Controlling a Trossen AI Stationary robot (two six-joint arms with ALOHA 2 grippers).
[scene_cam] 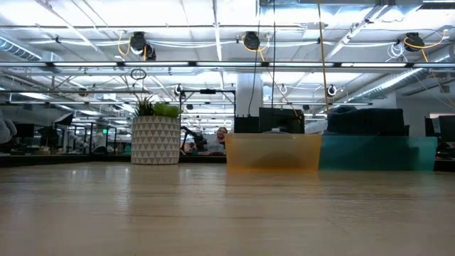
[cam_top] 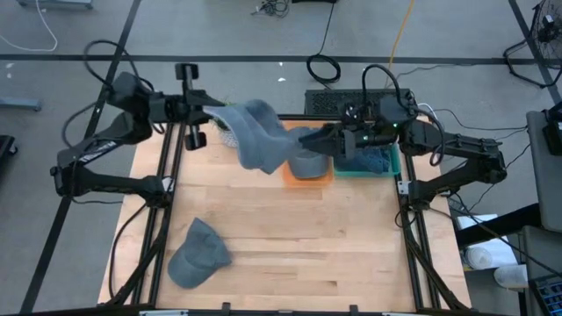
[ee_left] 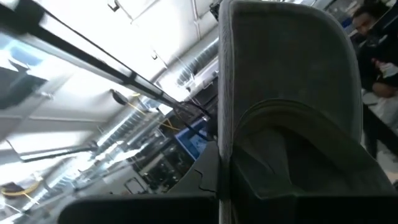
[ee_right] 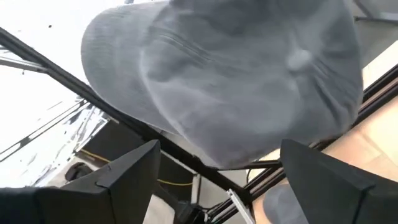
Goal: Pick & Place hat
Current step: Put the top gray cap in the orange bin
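Nearest the front edge of the wooden table (cam_top: 290,237), toward the left, a second grey cap (cam_top: 198,253) is seen lying flat, untouched by either arm. Farther back, above the middle of the table, a grey hat (cam_top: 259,133) is held aloft by the left gripper (cam_top: 218,114), whose jaws are closed tight on the hat's edge at its left end; in the left wrist view the hat (ee_left: 289,112) fills most of the right half of the frame just ahead of the gripper. From the right, the right gripper (cam_top: 307,139) is reached in toward the hanging hat with its fingers (ee_right: 134,168) spread wide and nothing clamped between them, the hat's crown (ee_right: 230,74) looming just in front of them. Whether the fingertips are touching the fabric cannot be told. At the far side of the table, an orange bin (cam_top: 307,171) is set with what appears to be another grey cap inside, and a teal bin (cam_top: 369,162) stands just to its right. A patterned plant pot (scene_cam: 155,139) is seen at the far left, on the table.
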